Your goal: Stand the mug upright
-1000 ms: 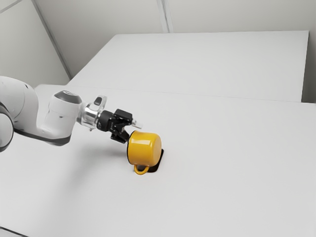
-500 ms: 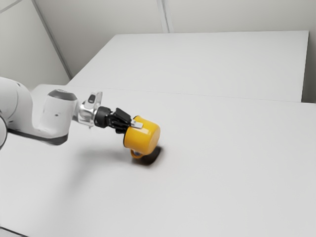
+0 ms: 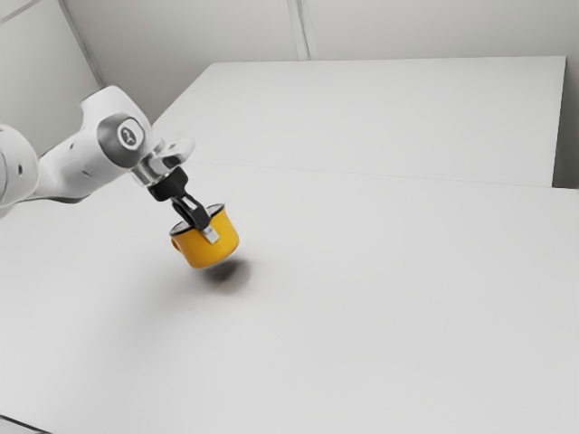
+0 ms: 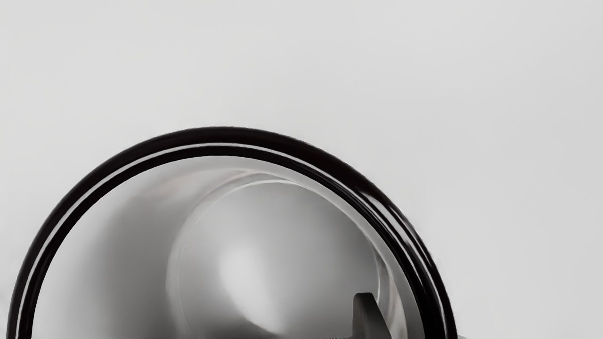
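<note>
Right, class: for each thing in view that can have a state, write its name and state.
Mug: held above the table, tilted, mouth upward.
Mug's inside: one finger in it; no contents in the visible part.
Tool: shut on the mug's wall.
Arm: bent, reaching over the table.
Table: shadowed beneath the mug.

Surface (image 3: 407, 307) white, plain. Soft dark shadow (image 3: 228, 277) on it, between seven and eight o'clock from exterior-view centre.
</note>
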{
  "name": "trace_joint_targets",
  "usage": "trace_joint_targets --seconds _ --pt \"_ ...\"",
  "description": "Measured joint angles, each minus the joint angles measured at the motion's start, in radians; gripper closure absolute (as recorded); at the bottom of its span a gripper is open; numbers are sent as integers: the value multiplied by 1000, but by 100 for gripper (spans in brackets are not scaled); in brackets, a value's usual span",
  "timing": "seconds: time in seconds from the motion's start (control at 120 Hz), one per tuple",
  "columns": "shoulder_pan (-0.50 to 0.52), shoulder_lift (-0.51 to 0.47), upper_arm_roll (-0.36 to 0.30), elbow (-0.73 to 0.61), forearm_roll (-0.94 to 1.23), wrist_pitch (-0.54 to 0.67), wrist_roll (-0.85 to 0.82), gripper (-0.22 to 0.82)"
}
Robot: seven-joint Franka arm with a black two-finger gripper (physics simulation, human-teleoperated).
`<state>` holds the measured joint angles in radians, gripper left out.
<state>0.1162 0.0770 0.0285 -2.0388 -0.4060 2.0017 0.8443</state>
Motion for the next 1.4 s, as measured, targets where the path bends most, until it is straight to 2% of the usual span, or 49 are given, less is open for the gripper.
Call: trace_joint_targets --seconds 0.15,0.325,0.5,0.55,0.675,0.775,0.867,1.017,1.25,1.4 --pt "-23 -81 -5 -129 198 154 -98 77" --pt "-55 -102 0 -256 282 362 -211 78" --pt "-51 -88 -8 -326 304 464 -303 75" --pt "-47 -85 -11 -337 300 478 -320 69" --pt "-46 -85 -9 -351 283 494 -349 41" --pt "-43 -95 -9 -349 277 496 -367 26" --pt "-41 -101 -9 -286 271 451 -382 17" --pt "-37 -79 -9 -63 263 273 -402 8" --pt "-35 93 -2 408 269 -70 -441 3" --pt "-40 113 8 562 273 -232 -465 1"
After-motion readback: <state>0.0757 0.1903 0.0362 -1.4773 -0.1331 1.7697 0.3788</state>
